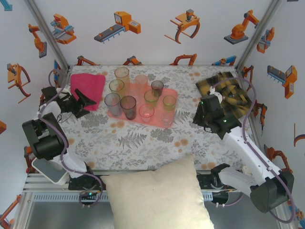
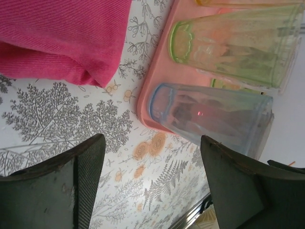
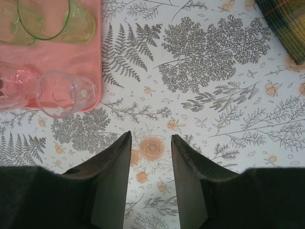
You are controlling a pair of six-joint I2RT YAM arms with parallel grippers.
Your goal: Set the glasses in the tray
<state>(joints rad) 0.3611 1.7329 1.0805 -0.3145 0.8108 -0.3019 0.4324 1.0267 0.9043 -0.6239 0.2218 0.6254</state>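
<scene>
The floral counter (image 1: 190, 143) carries the salmon tray (image 3: 57, 55) near its middle, with a magenta cloth (image 1: 88, 88) just beside the tray's left edge. As far as the overhead view tells, the glasses (image 1: 128, 106) all stand upright inside the tray. Some are close to its rim: a smoky grey glass (image 2: 209, 117) with a blue lip at the left edge, and a small clear glass (image 3: 62, 93) in the near right corner.

The left gripper (image 2: 152, 148) hovers low beside the grey glass, jaws wide with nothing between them. The right gripper (image 3: 151, 138) hangs over bare counter off the tray's near right corner, jaws narrowly apart and empty.

I judge the loading done or nearly so, so the step in hand is clearing away. Draw the left gripper straight back from the tray without swinging a jaw into the grey glass, which looks light enough to tip.
</scene>
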